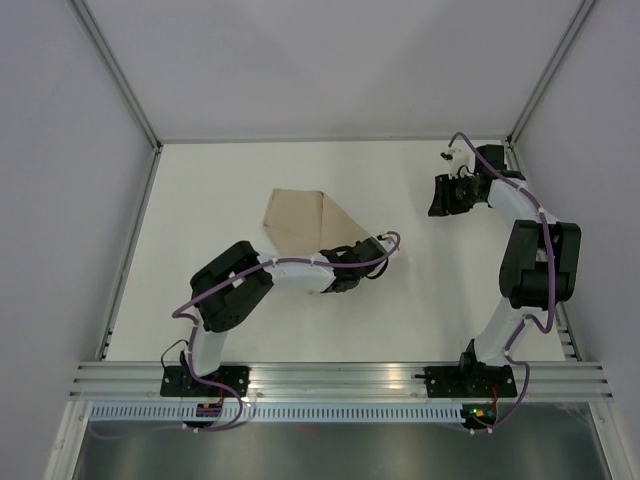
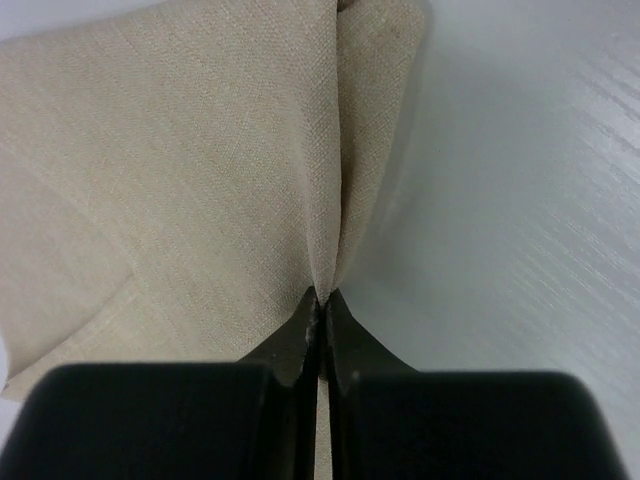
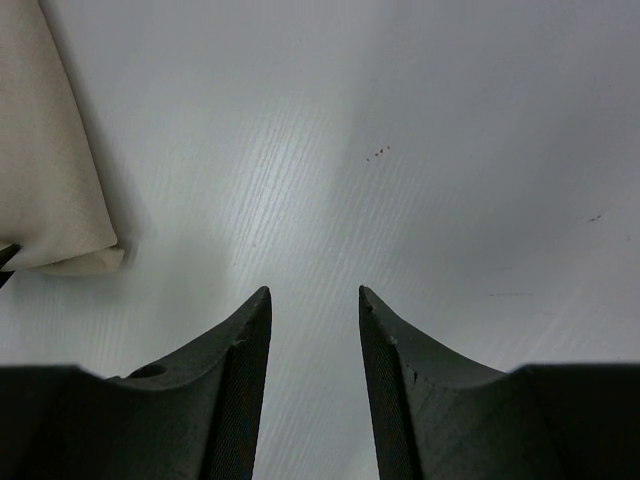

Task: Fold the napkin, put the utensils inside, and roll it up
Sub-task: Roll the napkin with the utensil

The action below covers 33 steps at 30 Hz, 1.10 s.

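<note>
tan cloth napkin [image 1: 300,220] lies partly folded mid table [image 1: 200,200]; my left end effector [image 2: 320,303] clenched on its pinched-up fold. my right end effector [image 3: 315,298] released, near table's far right corner.

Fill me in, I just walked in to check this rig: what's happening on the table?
The left gripper is shut on a pinched-up fold of the tan napkin, which lies partly folded in the middle of the white table. The right gripper is open at the far right and holds nothing. No utensil is in view.
</note>
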Tool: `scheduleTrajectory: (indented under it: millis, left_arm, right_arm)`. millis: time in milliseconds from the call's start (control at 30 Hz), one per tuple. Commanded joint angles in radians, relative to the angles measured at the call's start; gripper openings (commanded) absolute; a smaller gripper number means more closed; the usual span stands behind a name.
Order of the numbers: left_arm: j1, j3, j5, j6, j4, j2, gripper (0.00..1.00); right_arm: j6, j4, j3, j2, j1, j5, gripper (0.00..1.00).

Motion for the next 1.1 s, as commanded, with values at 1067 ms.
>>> scheduleTrajectory:
  millis: [1067]
  left_arm:
    - [0.254, 0.004, 1.054, -0.168, -0.207, -0.098, 0.02]
  right_arm:
    - [-0.582, 0.172, -0.64, -0.826, 0.174, -0.24, 0.59]
